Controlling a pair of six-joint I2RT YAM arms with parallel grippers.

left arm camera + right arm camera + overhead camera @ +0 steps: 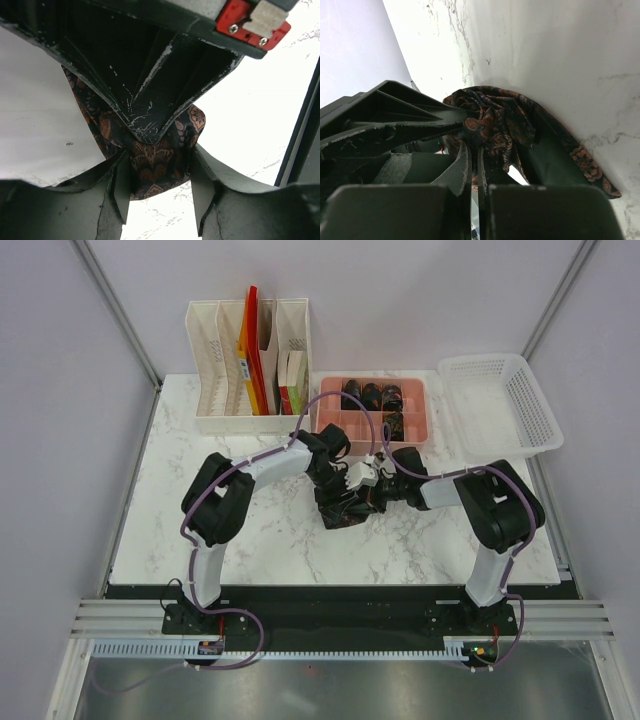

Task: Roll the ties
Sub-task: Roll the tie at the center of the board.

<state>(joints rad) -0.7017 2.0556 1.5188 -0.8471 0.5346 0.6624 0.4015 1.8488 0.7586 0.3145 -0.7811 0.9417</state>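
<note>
One tie (341, 510), dark fabric with a reddish pattern, lies bunched on the marble table (200, 510) between both arms. In the left wrist view the tie (155, 165) fills the gap of my left gripper (157, 151), whose jaws stand half apart and touch the cloth on both sides. My right gripper (150, 136) comes in from above and pinches the same fold. In the right wrist view my right gripper (474, 143) is shut on a thin edge of the tie (507, 120), and the left gripper's fingers (420, 120) reach in from the left. Both meet over the tie: left gripper (335, 478), right gripper (376, 492).
A pink divided tray (325, 425) behind the grippers holds several rolled ties (371, 396). A white mesh basket (500, 400) sits at the back right. A white file organizer (250, 365) with folders stands at the back left. The table's edges run well away on either side.
</note>
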